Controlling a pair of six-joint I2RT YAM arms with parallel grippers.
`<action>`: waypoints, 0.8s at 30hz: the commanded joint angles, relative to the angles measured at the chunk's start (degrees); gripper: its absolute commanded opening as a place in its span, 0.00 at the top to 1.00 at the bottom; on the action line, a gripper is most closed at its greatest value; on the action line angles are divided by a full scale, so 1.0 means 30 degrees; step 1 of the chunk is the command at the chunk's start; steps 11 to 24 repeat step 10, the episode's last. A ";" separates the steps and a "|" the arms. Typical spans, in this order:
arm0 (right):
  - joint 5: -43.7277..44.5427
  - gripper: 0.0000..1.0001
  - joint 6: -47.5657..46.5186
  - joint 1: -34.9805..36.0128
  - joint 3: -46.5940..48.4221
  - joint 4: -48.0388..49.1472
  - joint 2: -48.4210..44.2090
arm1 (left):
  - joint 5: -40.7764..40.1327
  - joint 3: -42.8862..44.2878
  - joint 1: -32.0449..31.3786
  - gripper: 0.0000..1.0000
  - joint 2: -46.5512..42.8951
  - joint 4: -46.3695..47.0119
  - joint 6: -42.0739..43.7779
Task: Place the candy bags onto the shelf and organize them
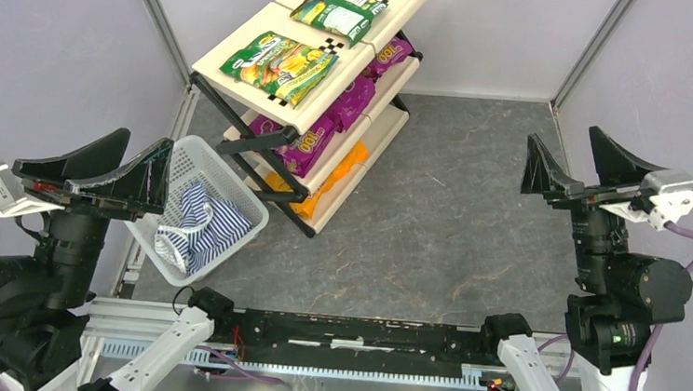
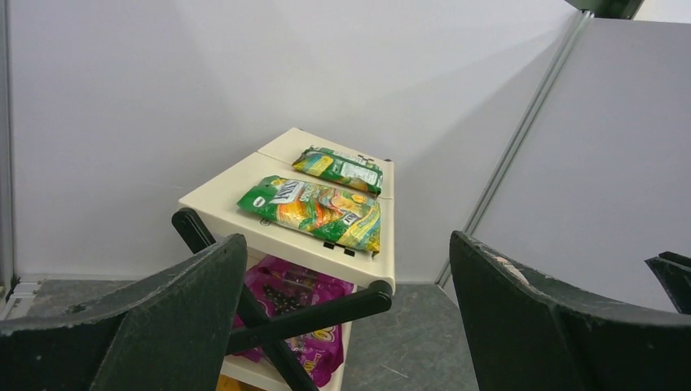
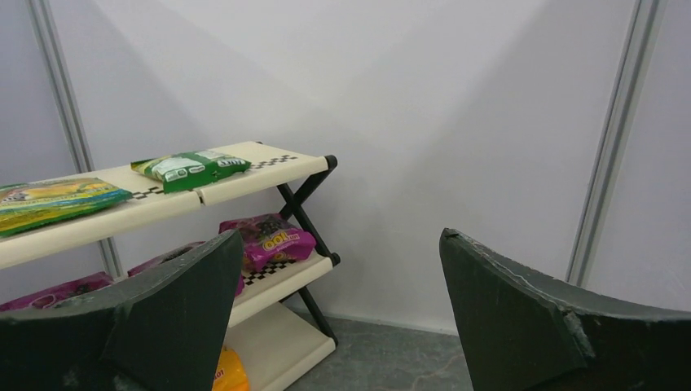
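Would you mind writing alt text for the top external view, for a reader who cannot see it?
A three-tier shelf holds green bags on top, purple bags in the middle, orange bags lowest. The left gripper and right gripper hang open either side; a basket holds striped cloth.

Orange candy bags [image 1: 350,163] mostly under shelf [image 1: 278,15] tiers
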 commanded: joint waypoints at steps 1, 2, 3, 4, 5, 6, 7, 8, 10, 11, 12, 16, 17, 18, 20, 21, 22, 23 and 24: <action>0.0364 0.02 -0.0518 -0.0028 -0.0205 -0.0036 0.0558 | -0.0486 -0.0355 -0.0053 0.00 0.0182 0.1338 0.1071; 0.0184 0.02 -0.0505 -0.0017 -0.0294 -0.0020 0.0633 | -0.0612 -0.0514 -0.0049 0.00 0.0134 0.1513 0.1043; 0.0042 0.02 -0.0495 -0.0039 -0.0417 0.0045 0.0698 | -0.0727 -0.0644 -0.0071 0.00 0.0064 0.1660 0.1025; 0.0022 0.02 -0.0417 -0.0032 -0.0528 0.0111 0.0766 | -0.0745 -0.0762 -0.0059 0.00 0.0038 0.1788 0.1022; 0.0137 0.02 -0.0382 -0.0023 -0.0590 0.0026 0.0910 | -0.0751 -0.0843 -0.0046 0.00 0.0024 0.1877 0.0996; 0.0327 0.02 -0.0296 -0.0038 -0.0564 -0.0255 0.1118 | -0.0777 -0.0875 -0.0049 0.00 0.0063 0.1906 0.0971; 0.0549 0.02 -0.0256 -0.0003 -0.0564 -0.0417 0.1305 | -0.0784 -0.0916 -0.0067 0.00 0.0104 0.1888 0.0931; 0.0635 0.02 -0.0252 -0.0014 -0.0664 -0.0415 0.1360 | -0.0796 -0.0939 -0.0062 0.00 0.0131 0.1882 0.0905; 0.0637 0.02 -0.0255 0.0047 -0.1102 -0.0002 0.1206 | -0.0811 -0.1005 -0.0051 0.00 0.0161 0.1881 0.0851; 0.0637 0.02 -0.0255 0.0047 -0.1102 -0.0002 0.1206 | -0.0811 -0.1005 -0.0051 0.00 0.0161 0.1881 0.0851; 0.0637 0.02 -0.0255 0.0047 -0.1102 -0.0002 0.1206 | -0.0811 -0.1005 -0.0051 0.00 0.0161 0.1881 0.0851; 0.0637 0.02 -0.0255 0.0047 -0.1102 -0.0002 0.1206 | -0.0811 -0.1005 -0.0051 0.00 0.0161 0.1881 0.0851; 0.0637 0.02 -0.0255 0.0047 -0.1102 -0.0002 0.1206 | -0.0811 -0.1005 -0.0051 0.00 0.0161 0.1881 0.0851; 0.0637 0.02 -0.0255 0.0047 -0.1102 -0.0002 0.1206 | -0.0811 -0.1005 -0.0051 0.00 0.0161 0.1881 0.0851; 0.0637 0.02 -0.0255 0.0047 -0.1102 -0.0002 0.1206 | -0.0811 -0.1005 -0.0051 0.00 0.0161 0.1881 0.0851; 0.0637 0.02 -0.0255 0.0047 -0.1102 -0.0002 0.1206 | -0.0811 -0.1005 -0.0051 0.00 0.0161 0.1881 0.0851; 0.0637 0.02 -0.0255 0.0047 -0.1102 -0.0002 0.1206 | -0.0811 -0.1005 -0.0051 0.00 0.0161 0.1881 0.0851; 0.0637 0.02 -0.0255 0.0047 -0.1102 -0.0002 0.1206 | -0.0811 -0.1005 -0.0051 0.00 0.0161 0.1881 0.0851; 0.0637 0.02 -0.0255 0.0047 -0.1102 -0.0002 0.1206 | -0.0811 -0.1005 -0.0051 0.00 0.0161 0.1881 0.0851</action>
